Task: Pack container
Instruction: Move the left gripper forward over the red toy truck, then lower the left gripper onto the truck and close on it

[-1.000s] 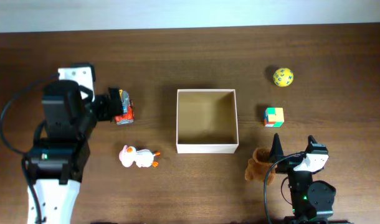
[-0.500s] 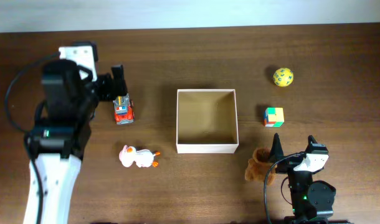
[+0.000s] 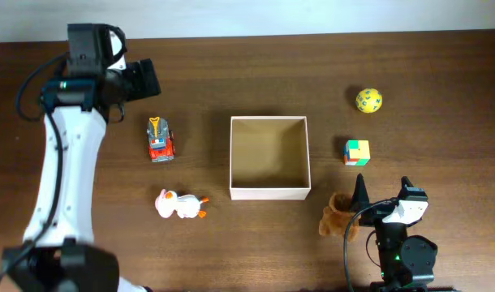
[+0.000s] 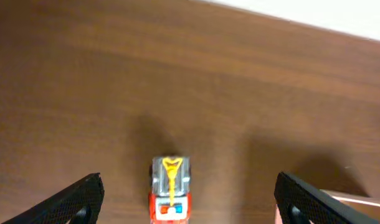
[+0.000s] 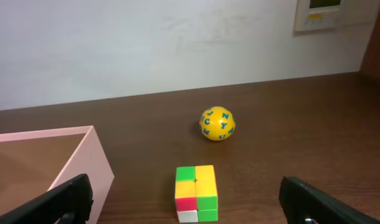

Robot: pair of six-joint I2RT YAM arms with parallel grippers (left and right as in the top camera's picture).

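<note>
the overhead camera looks straight down from high up, taking in the whole table. the left wrist camera is nearer, tilted down at the toy truck. the right wrist camera sits low, facing the back wall past the cube, ball and container. overhead shares all four.

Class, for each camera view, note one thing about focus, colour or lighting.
Overhead: sharp, evenly lit, no glare on the table. Left wrist: soft and slightly blurred, toy truck cut by the bottom edge. Right wrist: container wall looks pinkish, ball and cube crisp.
</note>
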